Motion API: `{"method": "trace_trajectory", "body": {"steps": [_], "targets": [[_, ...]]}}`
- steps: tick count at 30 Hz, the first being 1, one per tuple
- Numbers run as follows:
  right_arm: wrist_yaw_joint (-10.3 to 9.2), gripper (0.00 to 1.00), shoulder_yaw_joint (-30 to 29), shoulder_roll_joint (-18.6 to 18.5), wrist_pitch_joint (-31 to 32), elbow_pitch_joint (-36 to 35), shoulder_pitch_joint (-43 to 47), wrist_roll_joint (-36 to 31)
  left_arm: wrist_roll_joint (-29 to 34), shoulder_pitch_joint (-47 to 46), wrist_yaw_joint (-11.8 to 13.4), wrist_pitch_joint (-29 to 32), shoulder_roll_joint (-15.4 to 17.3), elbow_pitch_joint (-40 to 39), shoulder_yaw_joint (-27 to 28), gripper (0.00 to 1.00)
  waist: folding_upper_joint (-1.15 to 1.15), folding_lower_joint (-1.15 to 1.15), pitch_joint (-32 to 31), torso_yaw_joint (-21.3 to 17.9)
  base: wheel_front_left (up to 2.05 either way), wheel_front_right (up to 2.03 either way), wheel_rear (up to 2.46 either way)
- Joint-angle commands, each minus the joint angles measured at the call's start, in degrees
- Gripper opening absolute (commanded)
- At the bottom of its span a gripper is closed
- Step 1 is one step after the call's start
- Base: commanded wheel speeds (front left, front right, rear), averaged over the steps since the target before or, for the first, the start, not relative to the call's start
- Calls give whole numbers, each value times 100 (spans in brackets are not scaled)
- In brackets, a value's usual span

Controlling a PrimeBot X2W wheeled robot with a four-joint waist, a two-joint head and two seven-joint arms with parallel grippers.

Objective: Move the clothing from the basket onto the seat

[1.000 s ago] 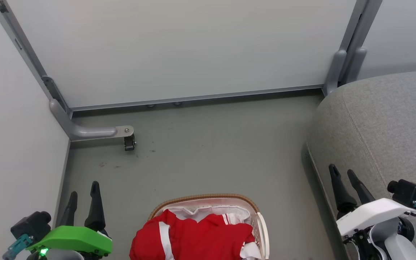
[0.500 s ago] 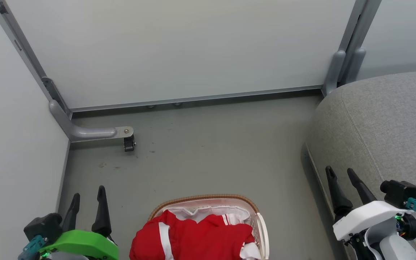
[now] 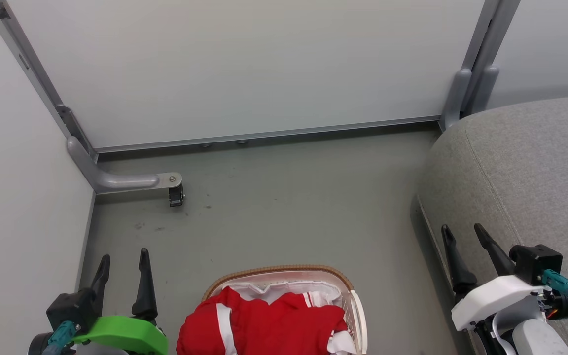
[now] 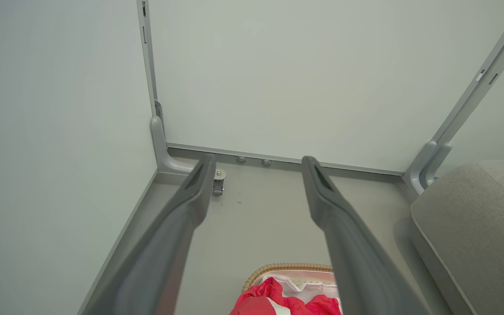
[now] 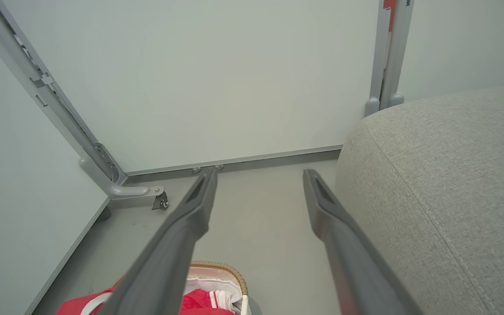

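Clothing (image 3: 264, 325): a red heap in the basket (image 3: 284, 269), bottom centre of the head view, cut by the lower edge. The visible part runs side to side across the basket; I cannot tell its true long axis. Its left fold bulges over the basket's left rim. A white stripe (image 3: 224, 325) runs near-to-far on that side, and striped trim (image 3: 311, 298) sits at the far right. The white liner (image 3: 274, 288) shows behind the heap.

Seat (image 3: 535, 162): grey, to my right, well apart from the basket. A strip of bare floor (image 3: 392, 276) lies between them, and the seat's rounded side rises from it.

Left end effector (image 3: 124, 254): fingers spread, empty, above the floor just left of the basket, pointing toward the back wall panels (image 3: 244, 64).

Right end effector (image 3: 461, 228): fingers spread, empty, at the seat's near left edge.

Around: a grey bracket (image 3: 126, 181) with a small black castor (image 3: 176, 195) in the far-left corner, and a grey post (image 3: 461, 93) at the seat's far corner.
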Motion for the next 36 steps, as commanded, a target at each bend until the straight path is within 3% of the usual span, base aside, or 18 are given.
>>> {"method": "trace_trajectory", "body": {"steps": [1,25,36], "targets": [[1,100,-23,-11,-51,-34,-74,-168,119,47,27,-58,40,-91,0,100,0,0,1,-1,0,0,0],[1,100,-160,106,-330,-124,-121,-1304,1144,172,-28,-339,-80,-334,15,100,0,0,70,-65,0,0,0],[0,100,-18,112,-438,-160,-334,-1755,1549,-101,-107,-448,-130,41,-385,100,0,0,654,-314,0,0,0]]}}
